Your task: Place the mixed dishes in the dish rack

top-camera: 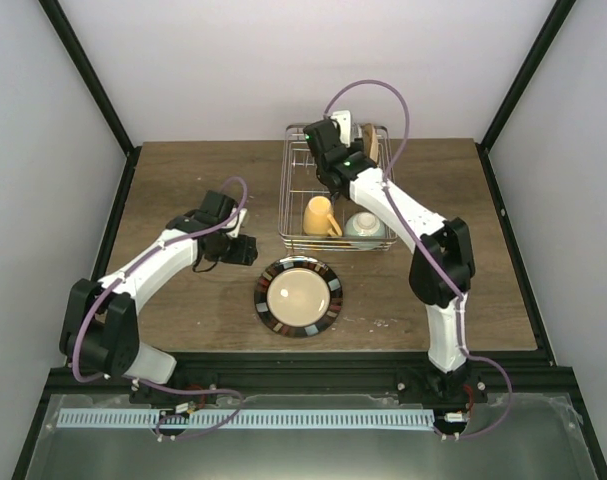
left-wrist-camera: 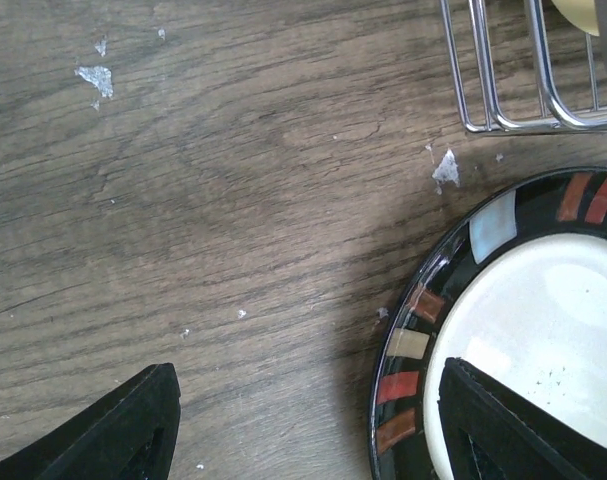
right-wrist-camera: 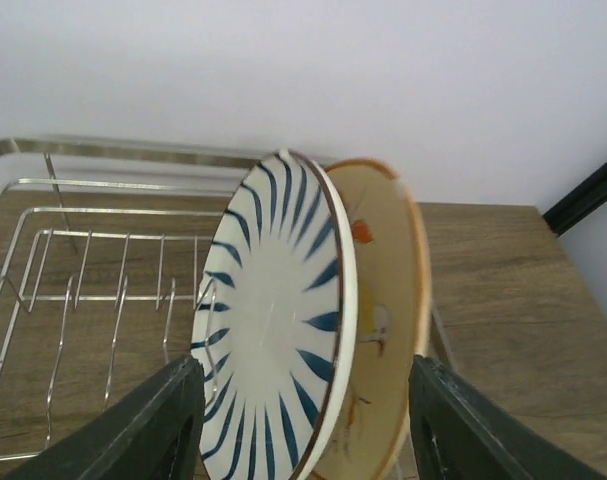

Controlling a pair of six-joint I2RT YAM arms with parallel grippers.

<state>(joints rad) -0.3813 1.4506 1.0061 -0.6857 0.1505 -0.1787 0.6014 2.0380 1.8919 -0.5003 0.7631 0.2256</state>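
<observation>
**Two plates upright in the rack, one plate flat on the desk**

The wooden desk (top-camera: 183, 180) fills the middle of the top view. Its left half is bare wood, and there is more bare wood along the right edge beside the black frame posts.

The dish rack (top-camera: 283, 190) sits at upper centre, with its long sides running up the frame. In the right wrist view, its bare wire prongs (right-wrist-camera: 83, 260) take up the left half of the picture.

The dark-rimmed plate (top-camera: 299, 297) lies flat at the centre of the frame, just below the rack's near edge. In the left wrist view, a narrow strip of wood separates its patterned rim (left-wrist-camera: 413, 350) from the rack corner (left-wrist-camera: 513, 100).

At the rack's far end, a blue-striped plate (right-wrist-camera: 273, 350) stands on edge. The orange-cream floral plate (right-wrist-camera: 383, 330) stands close behind it, and both tilt slightly. The yellow mug (top-camera: 319, 215) and the pale-teal bowl (top-camera: 365, 228) sit side by side at the rack's near end.

The right pincer (right-wrist-camera: 305, 370) hangs over the far end of the rack. Its fingers are parted and flank both standing plates, close to their edges. Whether they touch the plates cannot be told, and no grip shows.

The left pincer (left-wrist-camera: 313, 440) hovers low at centre left with its jaws wide open, holding nothing. One finger (left-wrist-camera: 123, 430) is over wood and the other is over the flat plate's rim.
</observation>
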